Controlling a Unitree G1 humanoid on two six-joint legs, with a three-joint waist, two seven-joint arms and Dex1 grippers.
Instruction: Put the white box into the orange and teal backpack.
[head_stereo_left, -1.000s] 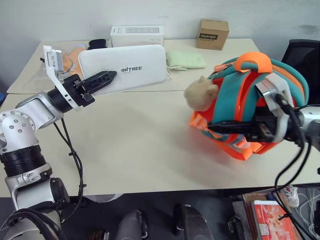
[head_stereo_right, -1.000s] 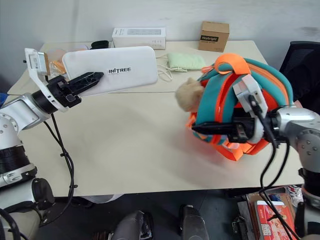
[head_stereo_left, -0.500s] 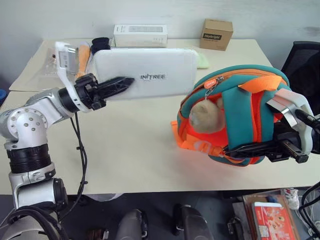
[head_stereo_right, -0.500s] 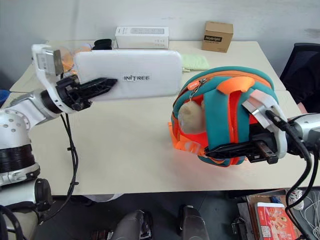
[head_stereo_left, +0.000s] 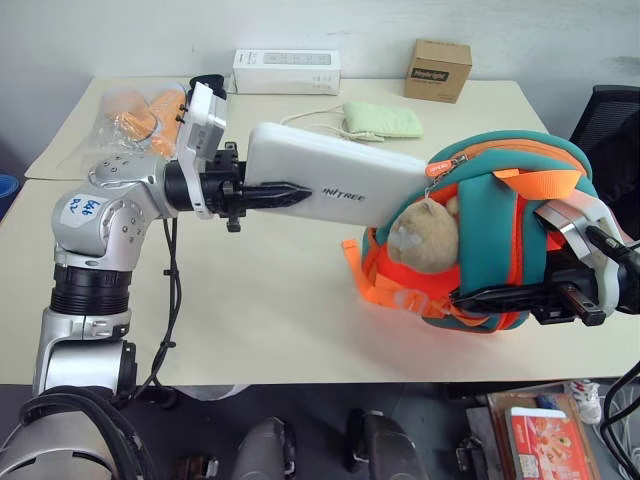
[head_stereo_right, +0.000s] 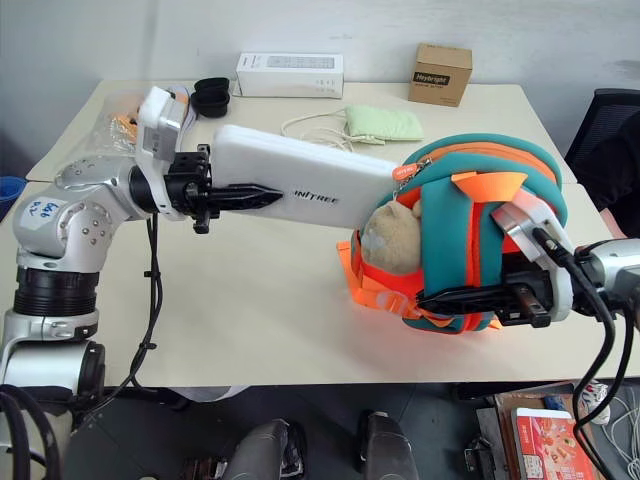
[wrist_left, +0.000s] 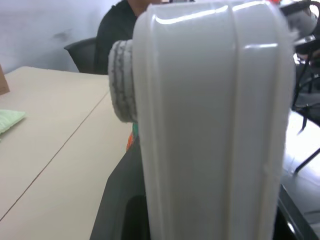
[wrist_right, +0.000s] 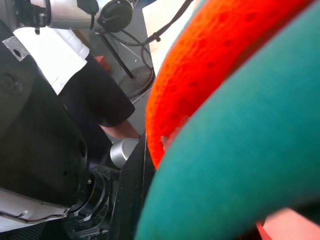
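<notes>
Item one, the white box (head_stereo_left: 335, 183): I have it off the table (head_stereo_left: 250, 300), carried level over the middle, lettering on the upright face toward me. My left gripper (head_stereo_left: 285, 189) pinches the box's end nearest the table's left edge, black fingers closed across the flat faces. The far end of the box reaches the top of the orange and teal backpack (head_stereo_left: 500, 235), at or just inside its teal rim; I cannot tell how far it has entered.

Item two, the backpack: near the table's right edge, toward the front, propped up with its top turned toward the box. A tan plush toy (head_stereo_left: 425, 235) hangs on its side facing the left gripper, just below the box's end. Orange straps trail onto the table under it.

Item three, my right gripper (head_stereo_left: 520, 296): jaws pressed together on the backpack's lower teal edge, holding the bag up.

Item four, back edge of the table: a long white carton (head_stereo_left: 287, 71), a small brown cardboard box (head_stereo_left: 438, 69), a pale green pouch (head_stereo_left: 380, 119) with a white cord. Back left corner: orange items in clear wrap (head_stereo_left: 135, 110).
</notes>
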